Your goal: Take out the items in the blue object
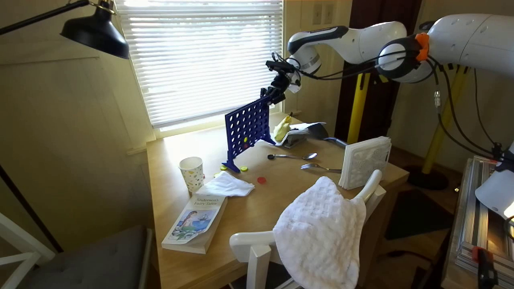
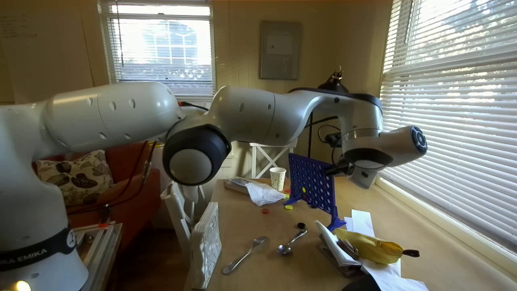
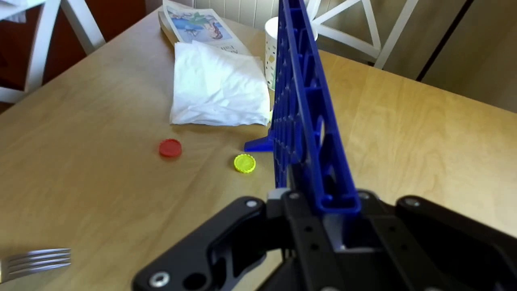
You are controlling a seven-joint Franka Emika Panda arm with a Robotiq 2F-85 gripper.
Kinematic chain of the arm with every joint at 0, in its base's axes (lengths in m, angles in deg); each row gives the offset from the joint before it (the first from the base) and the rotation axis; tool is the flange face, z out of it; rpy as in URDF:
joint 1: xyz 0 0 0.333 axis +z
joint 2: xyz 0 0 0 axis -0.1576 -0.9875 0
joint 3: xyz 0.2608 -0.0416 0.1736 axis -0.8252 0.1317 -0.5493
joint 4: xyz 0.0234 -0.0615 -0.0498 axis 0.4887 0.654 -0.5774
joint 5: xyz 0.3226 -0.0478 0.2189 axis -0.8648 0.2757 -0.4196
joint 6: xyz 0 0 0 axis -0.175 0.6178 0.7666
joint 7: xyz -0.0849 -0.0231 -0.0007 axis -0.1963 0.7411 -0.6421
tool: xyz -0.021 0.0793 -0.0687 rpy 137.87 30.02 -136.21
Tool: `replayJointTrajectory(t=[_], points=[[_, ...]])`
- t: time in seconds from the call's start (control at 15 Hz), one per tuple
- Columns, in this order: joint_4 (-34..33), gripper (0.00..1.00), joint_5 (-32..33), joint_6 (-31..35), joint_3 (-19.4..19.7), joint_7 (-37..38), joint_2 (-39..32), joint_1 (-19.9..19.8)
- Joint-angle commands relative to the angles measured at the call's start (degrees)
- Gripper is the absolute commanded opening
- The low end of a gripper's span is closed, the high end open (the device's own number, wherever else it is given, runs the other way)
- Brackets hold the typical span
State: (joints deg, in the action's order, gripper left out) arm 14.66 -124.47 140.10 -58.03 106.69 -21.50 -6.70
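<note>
The blue game grid stands upright on its feet on the table, in both exterior views. My gripper is at the top corner of its window-side end. In the wrist view, my gripper has its fingers on both faces of the grid, shut on it. A yellow disc and a red disc sit low inside the grid. On the table near the grid lie a yellow disc and a red disc. More yellow discs lie by the near foot, partly hidden.
A paper cup, white napkin and book stand beside the grid. A spoon and fork lie in front. A yellow pouch with papers lies by the grid's far foot. A white block stands near the edge.
</note>
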Motion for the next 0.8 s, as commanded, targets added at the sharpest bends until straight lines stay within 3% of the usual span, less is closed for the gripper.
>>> replayJointTrajectory(t=[0.0, 0.33, 0.53, 0.73], points=[[-0.3, 0.04, 2.9, 5.7, 1.5, -5.4, 1.6, 2.8], [-0.8, 0.04, 1.6, 17.4, -0.9, -12.4, 2.6, 5.2], [0.1, 0.04, 1.2, 20.4, -2.5, -16.5, 4.8, 6.0], [0.9, 0.04, 3.1, 23.7, -0.9, -16.3, 7.3, 7.5]])
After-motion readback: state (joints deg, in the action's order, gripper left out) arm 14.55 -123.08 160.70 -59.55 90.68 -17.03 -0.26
